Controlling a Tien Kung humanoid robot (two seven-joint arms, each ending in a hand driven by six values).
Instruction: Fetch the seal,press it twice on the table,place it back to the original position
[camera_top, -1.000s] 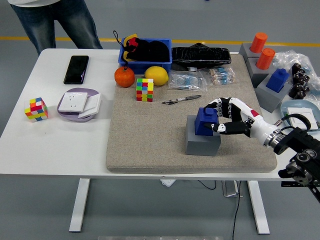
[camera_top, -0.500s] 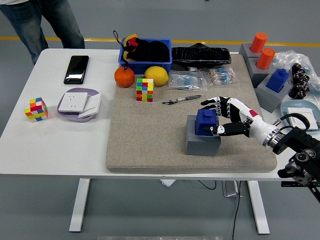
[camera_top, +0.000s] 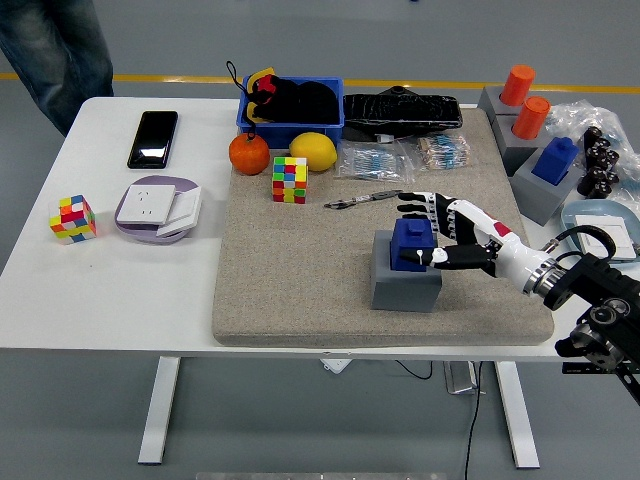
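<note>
The blue seal (camera_top: 409, 245) stands upright in its grey block holder (camera_top: 404, 287) on the beige felt mat (camera_top: 300, 270), right of centre. My right hand (camera_top: 428, 228) reaches in from the right and sits just beside and behind the seal. Its fingers (camera_top: 420, 203) are spread over the seal's far side and its thumb (camera_top: 452, 257) lies across the seal's near side, not closed around it. My left arm is out of view.
A pen (camera_top: 362, 199), a Rubik's cube (camera_top: 289, 179), an orange (camera_top: 249, 153), a lemon (camera_top: 313, 151) and a blue bin (camera_top: 292, 105) lie farther back. Other seals in grey holders (camera_top: 545, 165) stand at the right. A phone (camera_top: 153, 138), a socket (camera_top: 158, 208) and a second cube (camera_top: 73, 218) lie at the left. A person's legs (camera_top: 55, 50) show at the top left.
My right hand's fingers have uncurled from around the blue seal and spread out. The seal stays in its holder. The person at the far side has stepped further left.
</note>
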